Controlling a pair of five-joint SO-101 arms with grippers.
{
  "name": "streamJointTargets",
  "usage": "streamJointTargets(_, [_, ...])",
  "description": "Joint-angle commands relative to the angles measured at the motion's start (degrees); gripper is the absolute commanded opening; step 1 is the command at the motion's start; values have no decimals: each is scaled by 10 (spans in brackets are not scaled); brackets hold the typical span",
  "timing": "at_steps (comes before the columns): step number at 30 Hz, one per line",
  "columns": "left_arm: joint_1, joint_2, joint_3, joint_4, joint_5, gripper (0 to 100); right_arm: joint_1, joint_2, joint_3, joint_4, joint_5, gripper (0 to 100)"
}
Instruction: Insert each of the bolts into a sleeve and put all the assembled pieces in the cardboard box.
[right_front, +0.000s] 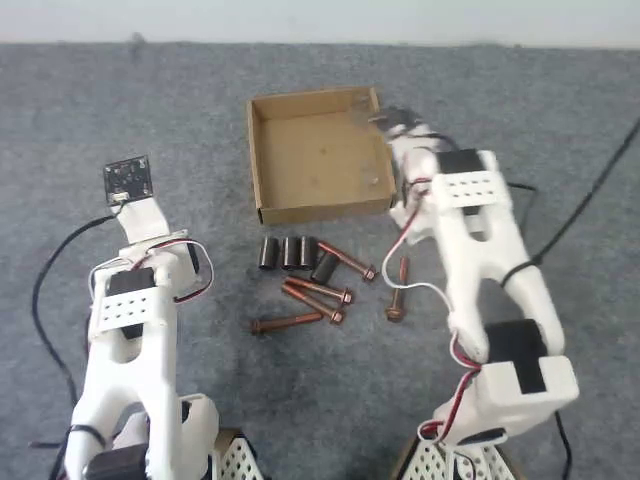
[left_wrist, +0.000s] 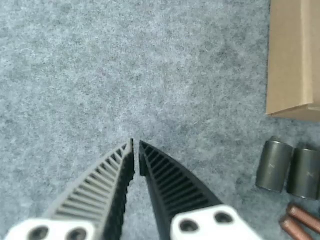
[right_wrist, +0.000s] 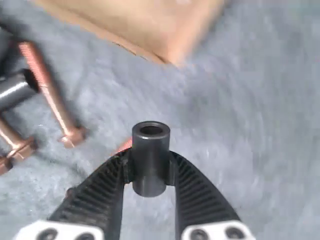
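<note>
Between the right arm's fingers (right_wrist: 107, 187) a dark cylindrical metal sleeve (right_wrist: 150, 162) is pinched, long axis along them, beside the cardboard box (right_front: 256, 160); copper-coloured bolts (right_front: 318, 290) lie flat on the grey table (right_front: 530, 110). The left arm's fingers (left_wrist: 102, 185) are nearly pressed together, empty.

Loose bolts (right_front: 318, 290) and dark sleeves (right_front: 291, 252) beside the cardboard box (right_front: 320, 209)

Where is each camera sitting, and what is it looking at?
High view: up above, looking down at left arm, right arm, cardboard box, bolts, sleeves.
Left wrist view: on that arm, looking past shut left fingers at carpet.
Right wrist view: on that arm, looking at right fingers holding a sleeve.
All three share the box.
</note>
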Motion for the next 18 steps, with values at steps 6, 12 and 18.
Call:
streamJointTargets(6, [12,-1,-5,-16,-5,13,112,-59,40,20,-91,6])
streamJointTargets(12, [31,-1,1,-15,-5,13,129,-122,158,-61,-90,6])
streamJointTargets(18, [41,-1,1,-13,-5,13,130,-171,272,-129,-125,6])
